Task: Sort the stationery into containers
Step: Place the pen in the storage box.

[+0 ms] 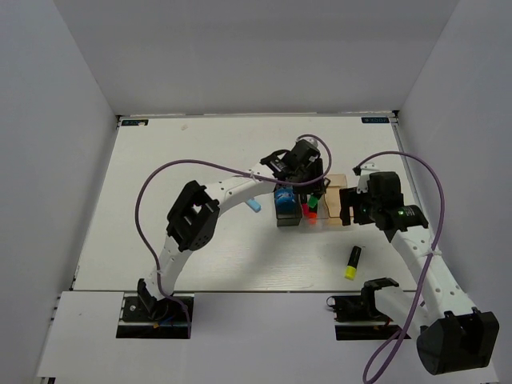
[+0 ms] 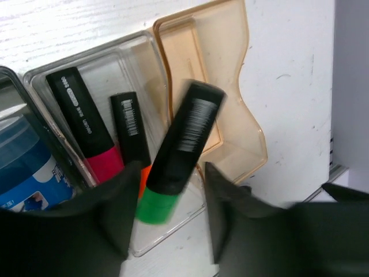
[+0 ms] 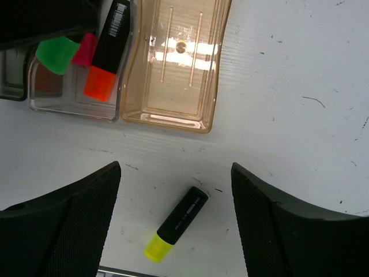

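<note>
A white table [image 1: 200,160] sits boxed in by plain white walls, with both arm bases at its near edge. The three joined bins stand a little right of the table's centre: the dark-grey bin [image 3: 10,81] on the left, the clear bin [image 2: 138,63] in the middle and the tan bin [image 2: 230,69] on the right.

The blue tape roll [image 2: 29,167] sits inside the dark-grey bin. In the clear bin lie a pink-capped marker [image 2: 86,127] and an orange-capped marker [image 2: 131,130], side by side. The left gripper [image 2: 172,179] hangs over this bin. Its jaws stand wider than the green-capped marker [image 2: 184,138] between them, so the claw is released, not clamped on it. That marker is blurred and tilted. Its green cap is low over the clear bin, and its black end crosses in front of the wall shared with the tan bin. Whether it rests on anything cannot be told.

The tan bin holds nothing. The right gripper [image 3: 176,170] hovers just near of it, its jaws spread wide and gripping nothing. Below it, the yellow-capped marker [image 3: 176,225] lies flat on the table, apart from the bins.

The light-blue stick [image 1: 254,206] lies on the table just left of the dark-grey bin, beside the left arm.
</note>
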